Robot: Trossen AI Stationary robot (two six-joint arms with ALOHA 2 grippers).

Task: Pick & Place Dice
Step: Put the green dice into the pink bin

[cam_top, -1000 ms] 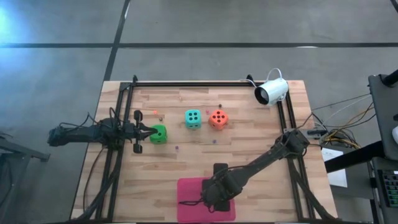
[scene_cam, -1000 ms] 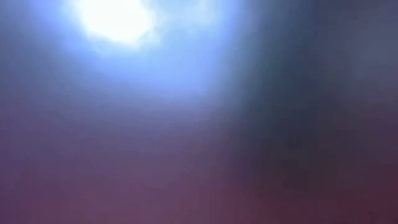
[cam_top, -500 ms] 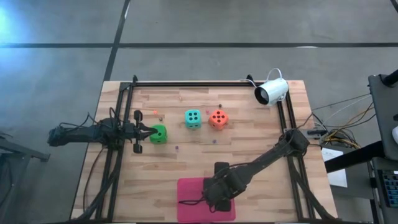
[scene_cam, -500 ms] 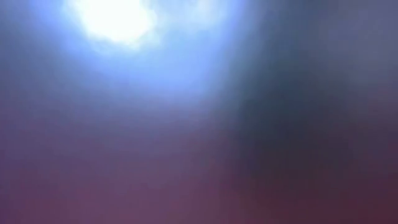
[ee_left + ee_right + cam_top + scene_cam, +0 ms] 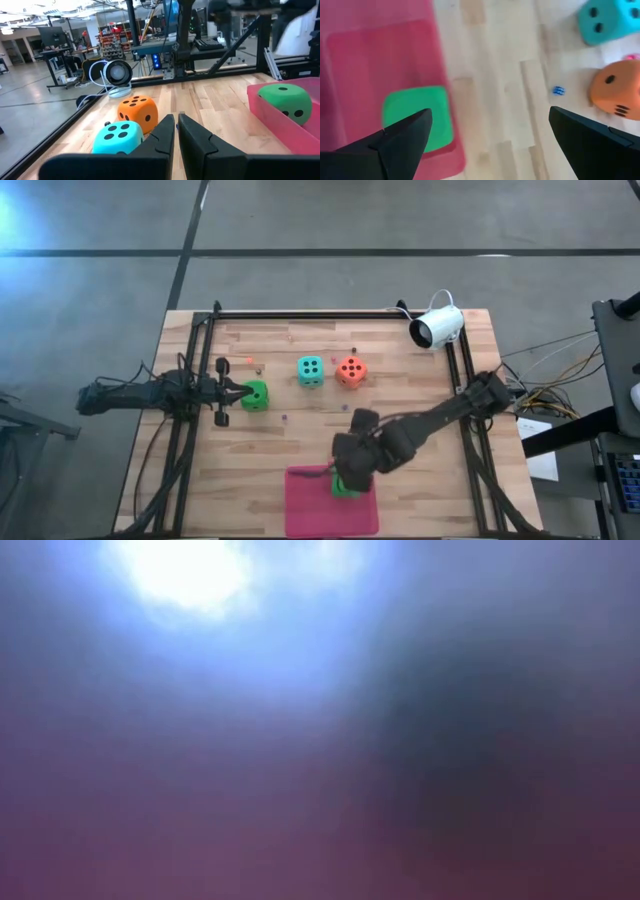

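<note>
Green die (image 5: 345, 485) sits in our pink bin (image 5: 310, 510) at six o'clock; our right claw (image 5: 350, 465) above gapes empty, apparently for letting go. Left claw (image 5: 243, 391), pinched shut, empty, waits at nine o'clock.

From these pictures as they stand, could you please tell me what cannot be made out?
- Low view: nothing but a blurred glow; neither table nor dice can be told.
- High view: the right gripper covers part of the green die in the pink bin.
- Left wrist view: the left gripper hides the green die beside it.
- Right wrist view: the orange die is cut off by the edge.
</note>
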